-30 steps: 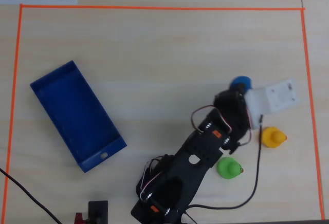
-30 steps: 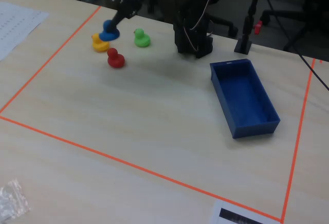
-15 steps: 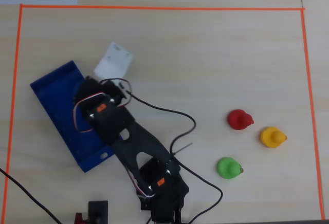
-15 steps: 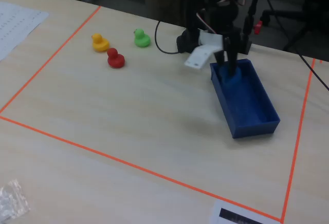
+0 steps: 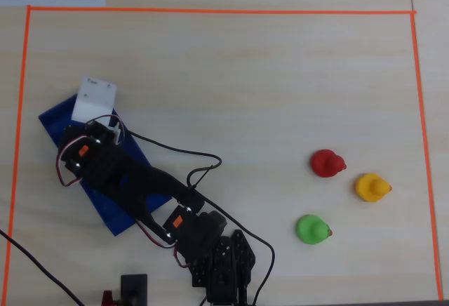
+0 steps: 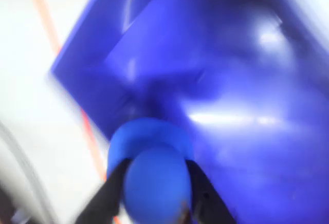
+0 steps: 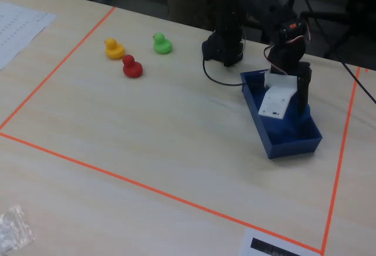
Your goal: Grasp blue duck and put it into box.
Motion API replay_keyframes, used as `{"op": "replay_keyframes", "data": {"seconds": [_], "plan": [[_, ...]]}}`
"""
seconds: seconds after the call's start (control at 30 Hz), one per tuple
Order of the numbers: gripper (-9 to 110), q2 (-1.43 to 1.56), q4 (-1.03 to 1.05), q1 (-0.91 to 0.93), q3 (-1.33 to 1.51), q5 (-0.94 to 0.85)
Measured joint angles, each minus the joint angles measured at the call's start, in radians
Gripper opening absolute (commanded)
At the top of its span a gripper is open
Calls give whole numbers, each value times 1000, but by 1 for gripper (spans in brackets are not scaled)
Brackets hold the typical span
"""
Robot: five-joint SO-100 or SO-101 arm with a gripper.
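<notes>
Carried further across the box since half a second ago, the arm still reaches over the tray's far half.

Item: blue duck (image 6: 154,180), pinched between the two dark fingers (image 6: 110,193) of the gripper (image 6: 154,203), held above the floor of the box (image 6: 247,106) near one of its corners (wrist view blurred; whether the duck touches the floor cannot be told).

Item: box (image 5: 52,120), dark blue, low-walled, near the left edge of the bench in the overhead view; mostly covered there by the arm.

Item: gripper (image 7: 302,100), pointing down into the box in the fixed view.

Items near the right edge, overhead view: red duck (image 5: 327,163), yellow duck (image 5: 371,187), green duck (image 5: 311,229), each apart from the others.

Orange tape (image 5: 217,11) borders the bench.
</notes>
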Motion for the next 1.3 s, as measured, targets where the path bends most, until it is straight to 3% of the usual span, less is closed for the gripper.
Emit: {"op": "replay_keyframes", "data": {"seconds": [0.13, 0.27, 0.37, 0.6, 0.87, 1.03, 1.3], "plan": [[35, 2, -17, 100, 9, -72], [7, 107, -17, 221, 106, -129], [0, 319, -51, 301, 258, -170], [0, 1002, -49, 552, 716, -360], [0, 1658, 25, 715, 1230, -588], [0, 1795, 106, 759, 1445, -669], [1, 1819, 342, 785, 1451, -756]]}}
